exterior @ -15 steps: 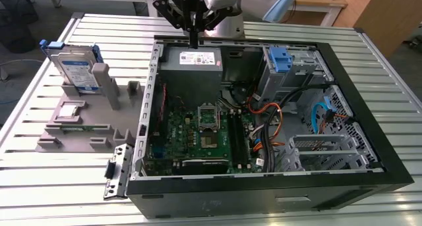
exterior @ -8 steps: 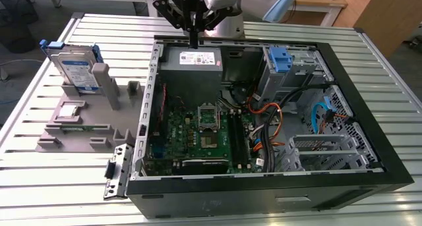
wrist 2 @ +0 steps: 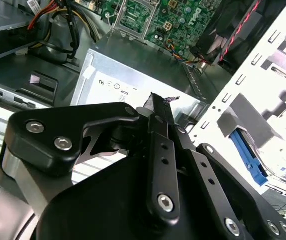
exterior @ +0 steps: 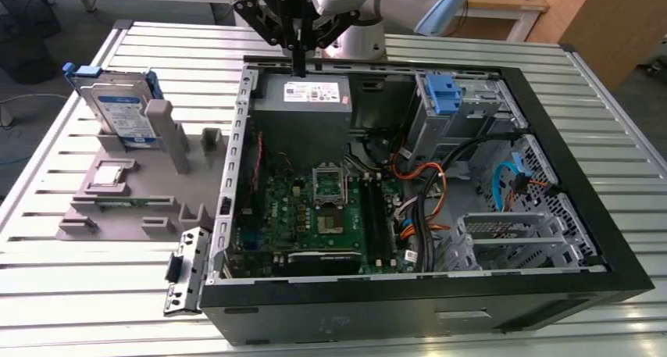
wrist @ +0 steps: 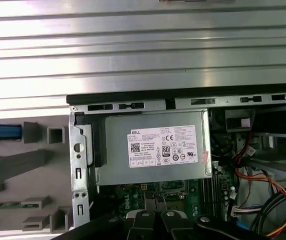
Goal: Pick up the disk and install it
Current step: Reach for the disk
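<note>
Silver disk (exterior: 117, 111) in blue carrier stands on edge in grey fixture (exterior: 136, 208) on desk (exterior: 62, 294), at exterior view's left of open computer case (exterior: 583, 216). Gripper (exterior: 300, 64) hovers over power supply (exterior: 312, 95), fingers pressed together, empty. Advice for pick: open wide first, align square to disk's top edge, lift straight up to avoid jamming in slot.

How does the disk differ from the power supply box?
The disk stands upright in the grey fixture outside the computer case; the power supply box sits inside it. The disk has a blue frame; the power supply box is bulkier, plain grey with a white sticker. Both carry labels.
</note>
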Available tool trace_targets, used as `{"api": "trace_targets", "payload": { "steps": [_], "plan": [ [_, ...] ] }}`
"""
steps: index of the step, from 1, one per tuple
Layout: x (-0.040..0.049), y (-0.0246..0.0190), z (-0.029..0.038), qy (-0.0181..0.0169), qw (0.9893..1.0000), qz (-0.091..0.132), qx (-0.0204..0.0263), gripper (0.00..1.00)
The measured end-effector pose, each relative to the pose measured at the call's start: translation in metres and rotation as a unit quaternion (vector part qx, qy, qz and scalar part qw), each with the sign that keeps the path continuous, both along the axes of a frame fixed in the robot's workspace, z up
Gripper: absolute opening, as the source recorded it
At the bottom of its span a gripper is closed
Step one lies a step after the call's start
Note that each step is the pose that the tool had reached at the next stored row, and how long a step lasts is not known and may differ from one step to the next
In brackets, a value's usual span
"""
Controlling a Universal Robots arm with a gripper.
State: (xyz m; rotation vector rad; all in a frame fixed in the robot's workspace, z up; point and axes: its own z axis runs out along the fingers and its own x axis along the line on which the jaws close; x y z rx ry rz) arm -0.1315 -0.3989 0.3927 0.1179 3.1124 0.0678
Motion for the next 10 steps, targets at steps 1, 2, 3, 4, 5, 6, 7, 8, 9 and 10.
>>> {"api": "trace_targets", "payload": {
  "steps": [1, 2, 3, 4, 5, 6, 7, 8, 9, 10],
  "plan": [
    [-0.0011, 0.0, -0.0001, 0.0, 1.0, 0.0, 0.0, 0.1],
    [-0.0023, 0.0, -0.0001, 0.0, 1.0, 0.0, 0.0, 0.1],
    [-0.0033, 0.0, -0.0002, 0.0, 1.0, 0.0, 0.0, 0.1],
    [-0.0042, 0.0, -0.0003, 0.0, 1.0, 0.0, 0.0, 0.1],
    [-0.005, 0.0, -0.0003, 0.0, 1.0, 0.0, 0.0, 0.1],
    [-0.0057, 0.0, -0.0003, 0.0, 1.0, 0.0, 0.0, 0.1],
    [-0.0066, 0.0, -0.0004, 0.0, 1.0, 0.0, 0.0, 0.1],
    [-0.0072, 0.0, -0.0004, 0.0, 1.0, 0.0, 0.0, 0.1],
    [-0.0079, 0.0, -0.0004, 0.0, 1.0, 0.0, 0.0, 0.1],
    [-0.0083, 0.0, -0.0004, 0.0001, 1.0, 0.0, 0.0, 0.1]
  ]
}}
